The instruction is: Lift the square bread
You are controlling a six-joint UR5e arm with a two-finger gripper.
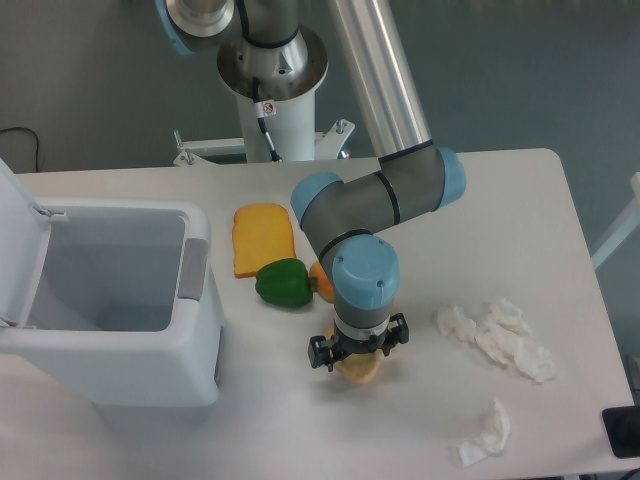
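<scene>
**My claw down over the bread at the front of the surface**

At the far left stands a white bin (110, 300) with its lid up and its mouth open; its left side runs out of view. Just right of it, on the white surface (520, 200), lies a flat orange toast slice (263, 238), long axis running away from the camera. A green pepper (283, 284) sits touching the toast's near edge, and an orange thing (320, 282) pokes out between the pepper and my wrist, mostly hidden, so I cannot say what it is.

My claw (358, 358) hangs straight down over the square bread (358, 369), which lies near the front of the surface, just right of the pepper and well apart from the bin. Only the bread's pale near end shows below my wrist; the rest is covered, so I cannot tell its long axis or which way it points. My fingers show below the wrist housing, spread wide open, but I cannot tell whether they are pressing on the bread.

To the right lies crumpled white paper (496, 335), with another scrap (485, 433) nearer the front edge. Bare surface lies between the bread and the paper, and between the bread and the bin. A dark object (622, 432) is cut off at the lower right corner.
</scene>
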